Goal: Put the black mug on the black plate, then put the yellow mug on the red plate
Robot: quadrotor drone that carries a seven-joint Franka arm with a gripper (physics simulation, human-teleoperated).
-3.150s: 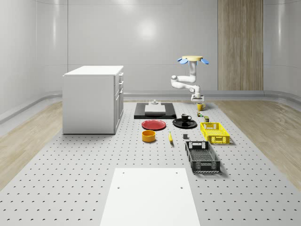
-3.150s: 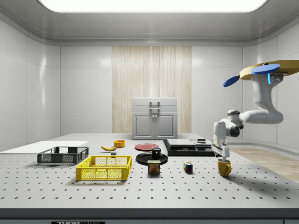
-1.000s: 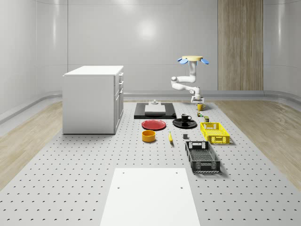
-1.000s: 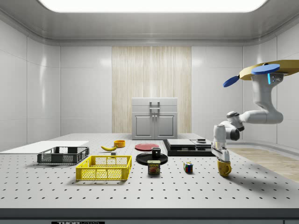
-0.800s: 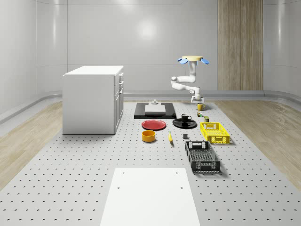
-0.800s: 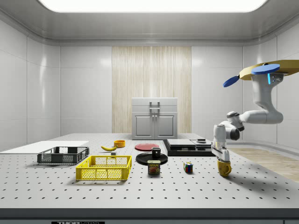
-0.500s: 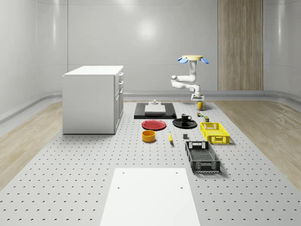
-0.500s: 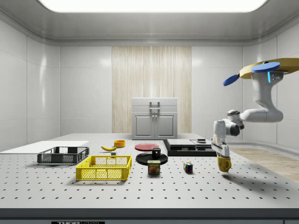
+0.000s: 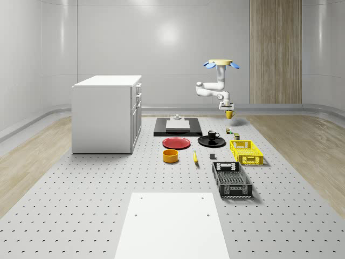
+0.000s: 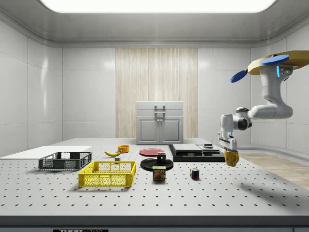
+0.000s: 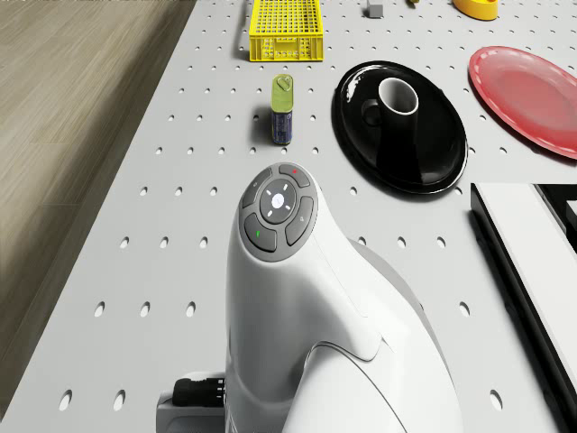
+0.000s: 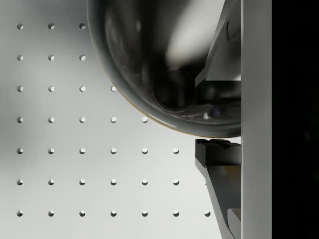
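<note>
The yellow mug [image 9: 229,114] hangs in the air above the table's far right part, with my gripper [image 9: 228,110] shut on its rim. In the side view the yellow mug [image 10: 231,157] is clear of the table under the gripper [image 10: 229,149]. The wrist view looks into the mug's bowl [image 12: 164,64] beside one finger [image 12: 219,164]. The drone [image 9: 219,63] hovers above that same corner. The black mug [image 9: 212,135] stands upright on the black plate [image 9: 211,142]. The red plate [image 9: 176,143] lies bare to the plate's left in the whole-scene view.
A can [image 11: 283,110] and a colour cube [image 10: 194,173] stand near the black plate [image 11: 433,153]. A yellow basket [image 9: 246,151] and a black basket [image 9: 232,179] lie nearer. A yellow bowl [image 9: 170,156], a banana [image 9: 195,157], a black slab [image 9: 178,127] and a white cabinet [image 9: 107,113] are to the left.
The gripper came down onto the yellow mug on the table and has since lifted it well clear. The drone and arm have risen with it.
</note>
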